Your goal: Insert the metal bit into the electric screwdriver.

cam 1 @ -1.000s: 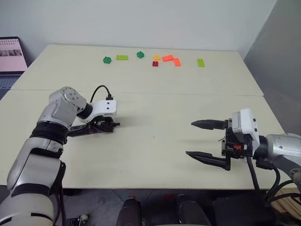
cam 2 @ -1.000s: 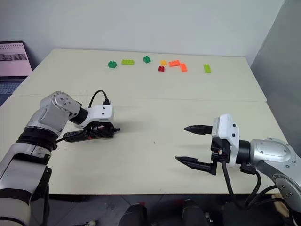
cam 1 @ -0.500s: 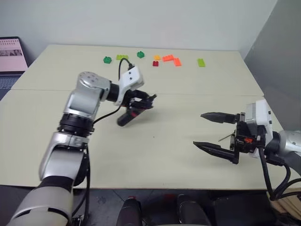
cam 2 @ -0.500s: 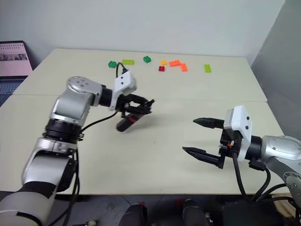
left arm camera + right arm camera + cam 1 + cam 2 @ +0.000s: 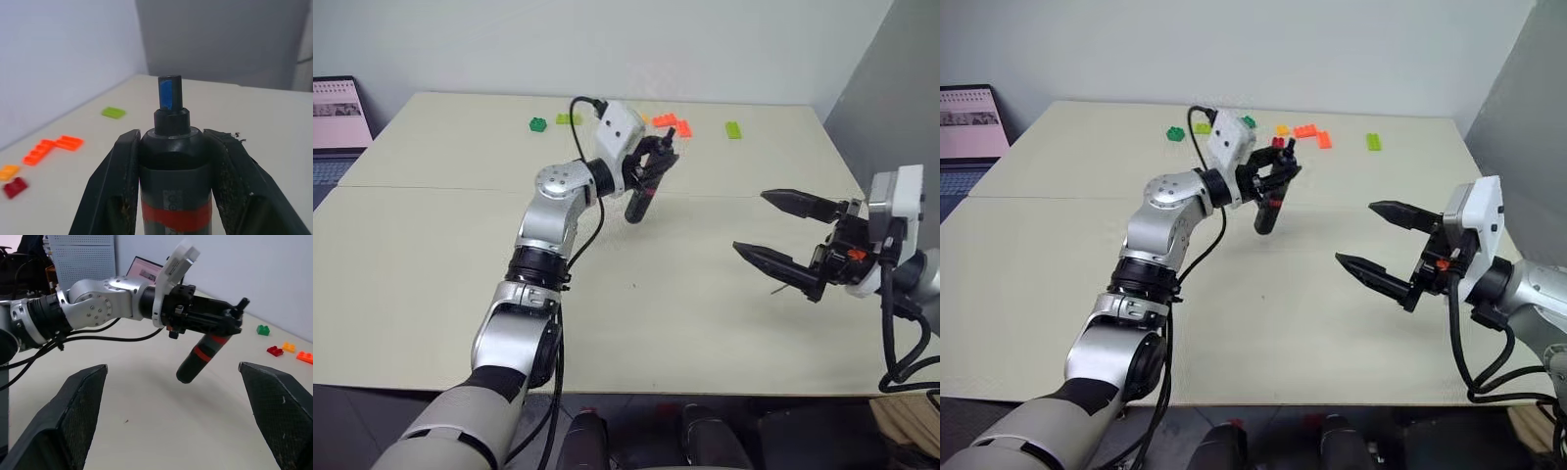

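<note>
My left gripper (image 5: 658, 157) is shut on the electric screwdriver (image 5: 640, 192), a dark pen-shaped tool with a red band. It hangs tilted above the middle of the cream table (image 5: 460, 284), thick end down. In the left wrist view the screwdriver (image 5: 171, 147) sits clamped between both fingers (image 5: 120, 181), a blue-marked stub sticking out past them. My right gripper (image 5: 770, 228) stands open to the right, fingers pointing left toward the tool, nothing between them. The metal bit (image 5: 779, 290), a thin dark rod, lies on the table just under its lower finger. The right wrist view shows the screwdriver (image 5: 204, 354) ahead.
Several coloured toy bricks, among them a green brick (image 5: 538, 124) and an orange brick (image 5: 672, 122), lie along the far side of the table. A laptop (image 5: 335, 116) stands at the far left. A grey wall (image 5: 891, 98) runs close along the table's right edge.
My left arm has lifted the screwdriver off the table and swung it to the right and farther away. The right gripper has drifted up and right, still open.
</note>
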Robot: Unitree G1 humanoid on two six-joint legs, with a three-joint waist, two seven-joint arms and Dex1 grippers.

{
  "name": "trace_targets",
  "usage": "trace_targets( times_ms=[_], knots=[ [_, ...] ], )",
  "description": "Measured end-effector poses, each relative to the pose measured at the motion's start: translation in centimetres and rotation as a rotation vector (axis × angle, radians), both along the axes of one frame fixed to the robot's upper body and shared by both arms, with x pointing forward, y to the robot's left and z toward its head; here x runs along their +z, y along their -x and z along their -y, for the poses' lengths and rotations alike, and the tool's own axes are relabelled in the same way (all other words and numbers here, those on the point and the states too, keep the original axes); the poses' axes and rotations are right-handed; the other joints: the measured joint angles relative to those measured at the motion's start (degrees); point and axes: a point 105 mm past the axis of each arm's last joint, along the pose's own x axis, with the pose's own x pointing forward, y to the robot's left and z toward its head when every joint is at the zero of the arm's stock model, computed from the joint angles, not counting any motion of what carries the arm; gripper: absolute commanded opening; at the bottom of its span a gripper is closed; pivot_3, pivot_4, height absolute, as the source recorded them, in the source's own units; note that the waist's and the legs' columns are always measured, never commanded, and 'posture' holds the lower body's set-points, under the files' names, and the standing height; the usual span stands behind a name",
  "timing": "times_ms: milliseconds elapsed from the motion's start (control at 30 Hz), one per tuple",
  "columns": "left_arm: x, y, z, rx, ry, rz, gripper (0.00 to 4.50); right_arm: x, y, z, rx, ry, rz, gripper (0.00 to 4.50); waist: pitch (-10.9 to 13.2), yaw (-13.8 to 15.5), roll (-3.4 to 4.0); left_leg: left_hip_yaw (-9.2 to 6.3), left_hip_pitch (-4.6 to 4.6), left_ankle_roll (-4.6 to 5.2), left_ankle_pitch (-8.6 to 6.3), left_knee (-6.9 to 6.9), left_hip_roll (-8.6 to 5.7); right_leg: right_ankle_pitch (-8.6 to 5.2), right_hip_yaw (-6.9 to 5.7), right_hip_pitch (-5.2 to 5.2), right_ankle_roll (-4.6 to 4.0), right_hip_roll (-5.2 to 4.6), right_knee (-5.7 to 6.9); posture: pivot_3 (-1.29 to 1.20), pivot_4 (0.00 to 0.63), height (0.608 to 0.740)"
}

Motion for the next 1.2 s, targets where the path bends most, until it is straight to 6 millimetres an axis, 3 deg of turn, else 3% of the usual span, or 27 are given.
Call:
trace_targets(
  times_ms=[233,667,933,1200],
  knots=[
    [-3.6,-0.1,-2.0,0.128,0.076,-0.023,1.66,0.2,-0.1,0.1,-0.014,-0.012,0.005,4.50,0.0,0.3,0.00,0.00,0.00,-0.01,0.00,0.01,-0.02,0.01,-0.02,0.02,0.01,-0.02,0.02,0.00,0.150,0.740],
    [-4.2,1.7,-3.0,0.205,0.154,0.038,1.66,-0.9,-0.5,-0.3,-0.004,-0.008,-0.068,4.50,0.0,0.3,0.01,0.00,0.06,-0.01,0.01,0.01,-0.02,0.02,-0.01,0.08,0.01,-0.03,0.01,0.00,0.150,0.740],
    [-4.2,2.6,-4.8,0.225,0.189,0.004,1.65,-1.3,-0.5,-0.6,0.004,0.006,-0.079,4.50,0.0,0.2,0.02,0.00,0.09,-0.01,0.01,0.01,-0.01,0.02,-0.01,0.10,0.02,-0.02,0.02,0.00,0.150,0.740],
    [-4.2,3.1,-5.0,0.230,0.200,-0.019,1.65,-1.5,-0.6,-0.6,0.009,0.023,-0.082,4.50,0.0,0.3,0.02,0.00,0.09,-0.01,0.01,0.02,-0.01,0.03,-0.02,0.11,0.04,-0.02,0.01,0.00,0.150,0.740]
  ],
)
